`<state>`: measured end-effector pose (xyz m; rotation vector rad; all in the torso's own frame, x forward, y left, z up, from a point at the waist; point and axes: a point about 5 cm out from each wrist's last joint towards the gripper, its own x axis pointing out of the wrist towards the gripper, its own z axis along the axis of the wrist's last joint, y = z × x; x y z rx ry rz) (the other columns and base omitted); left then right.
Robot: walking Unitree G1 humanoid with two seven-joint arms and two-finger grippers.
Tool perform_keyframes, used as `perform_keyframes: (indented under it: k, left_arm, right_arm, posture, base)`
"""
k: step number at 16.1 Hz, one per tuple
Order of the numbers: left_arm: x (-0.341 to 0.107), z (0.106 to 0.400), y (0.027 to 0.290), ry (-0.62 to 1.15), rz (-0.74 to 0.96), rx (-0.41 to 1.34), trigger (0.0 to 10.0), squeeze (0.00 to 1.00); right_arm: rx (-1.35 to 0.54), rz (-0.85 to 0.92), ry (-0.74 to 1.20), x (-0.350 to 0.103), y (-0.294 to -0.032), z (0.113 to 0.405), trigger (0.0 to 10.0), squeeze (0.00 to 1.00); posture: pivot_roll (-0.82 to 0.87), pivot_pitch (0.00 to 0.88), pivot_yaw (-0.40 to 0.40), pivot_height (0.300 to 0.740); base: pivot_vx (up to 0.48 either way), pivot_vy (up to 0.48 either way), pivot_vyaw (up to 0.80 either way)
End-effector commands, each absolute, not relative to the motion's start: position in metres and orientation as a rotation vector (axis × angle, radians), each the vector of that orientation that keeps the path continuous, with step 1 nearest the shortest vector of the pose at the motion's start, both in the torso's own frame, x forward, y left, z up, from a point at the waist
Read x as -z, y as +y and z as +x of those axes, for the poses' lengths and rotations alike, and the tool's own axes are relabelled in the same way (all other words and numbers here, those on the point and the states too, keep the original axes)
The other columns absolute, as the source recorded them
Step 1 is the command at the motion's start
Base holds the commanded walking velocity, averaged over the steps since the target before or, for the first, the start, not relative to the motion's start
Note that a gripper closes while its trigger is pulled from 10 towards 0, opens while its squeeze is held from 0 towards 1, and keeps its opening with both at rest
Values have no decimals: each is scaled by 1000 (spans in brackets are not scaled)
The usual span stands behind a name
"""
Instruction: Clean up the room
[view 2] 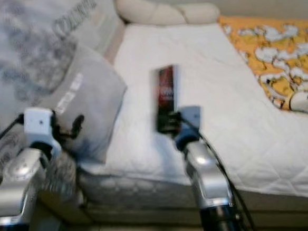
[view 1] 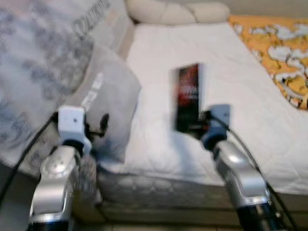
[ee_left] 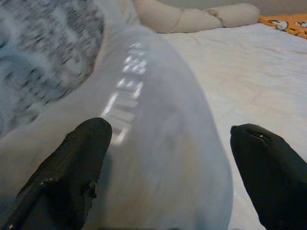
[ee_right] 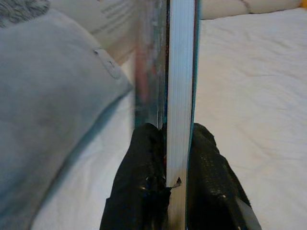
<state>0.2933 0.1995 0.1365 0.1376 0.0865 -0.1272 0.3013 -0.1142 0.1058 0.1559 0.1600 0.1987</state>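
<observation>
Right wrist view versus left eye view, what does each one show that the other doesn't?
The right wrist view alone shows the book's white page edge, clamped between the right gripper's fingers. The left eye view alone shows the left gripper at the grey pillow, the orange blanket, and both silver arms. Both show the book held over the white mattress, with the grey pillow beside it.

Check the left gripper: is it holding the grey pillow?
No, the left gripper is open, its fingers apart in front of the grey pillow.
</observation>
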Motion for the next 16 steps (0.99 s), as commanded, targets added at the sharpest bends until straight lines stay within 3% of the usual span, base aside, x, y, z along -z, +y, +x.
perform_keyframes:
  k: [1, 13, 16]
  left_arm:
    - [-138, 295, 192, 74, 137, 152, 10000, 0]
    - [-137, 296, 190, 71, 154, 179, 10000, 0]
    - [-140, 291, 186, 71, 196, 237, 10000, 0]
  right_arm:
    - [-159, 142, 110, -116, -127, 306, 10000, 0]
    - [-168, 132, 110, -117, -126, 306, 10000, 0]
    - [-171, 134, 103, -120, -129, 304, 10000, 0]
  posture:
    - [61, 0, -13, 740]
    - [67, 0, -16, 740]
    - [67, 0, -16, 740]
  base:
    - [341, 0, 0]
    - [336, 0, 0]
    - [0, 0, 0]
